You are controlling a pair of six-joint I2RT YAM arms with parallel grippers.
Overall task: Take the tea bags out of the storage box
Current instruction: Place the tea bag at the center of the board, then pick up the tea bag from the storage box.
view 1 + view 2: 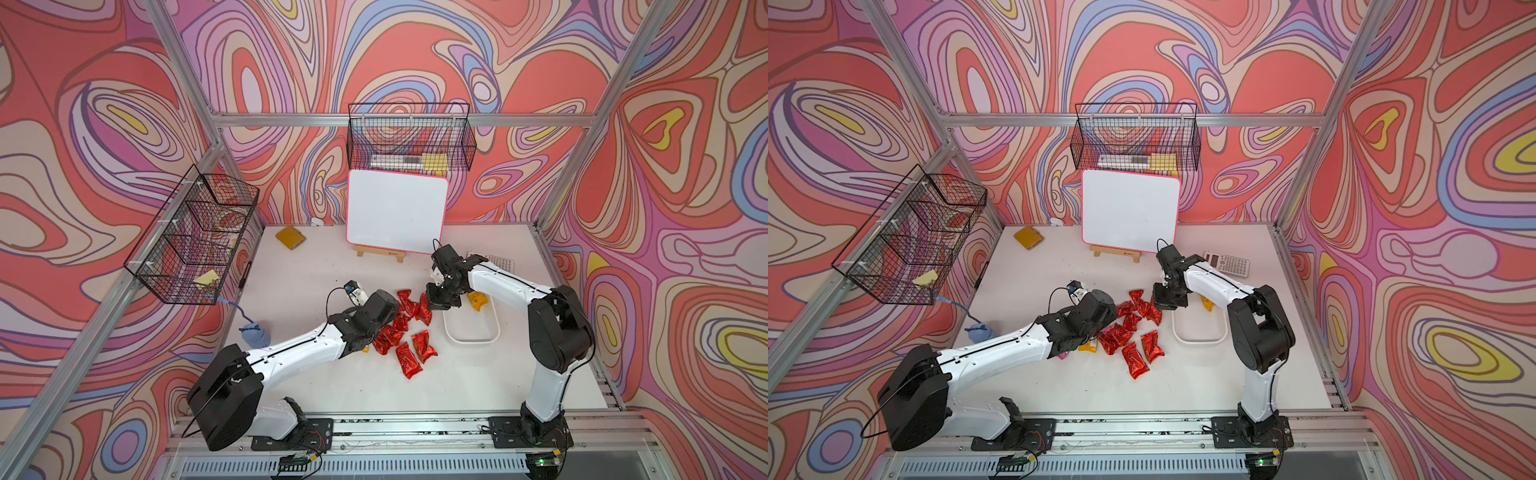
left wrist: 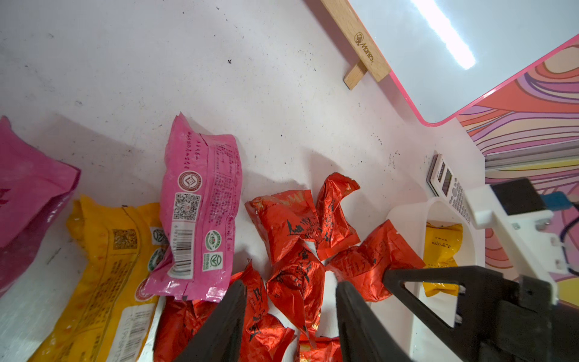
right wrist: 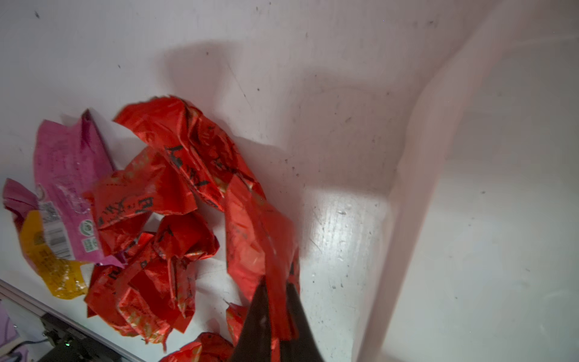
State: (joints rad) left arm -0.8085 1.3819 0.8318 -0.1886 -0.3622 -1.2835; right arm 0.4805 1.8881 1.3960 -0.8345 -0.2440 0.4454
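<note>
Left arm (image 1: 299,353) reaches low forward, left gripper (image 2: 291,313) with jaws apart, right arm (image 1: 503,282) bends inward, right gripper (image 3: 277,313) pinches a red tea bag (image 3: 250,235)

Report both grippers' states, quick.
Left gripper: open, holding nothing.
Right gripper: shut on a red tea bag.
</note>
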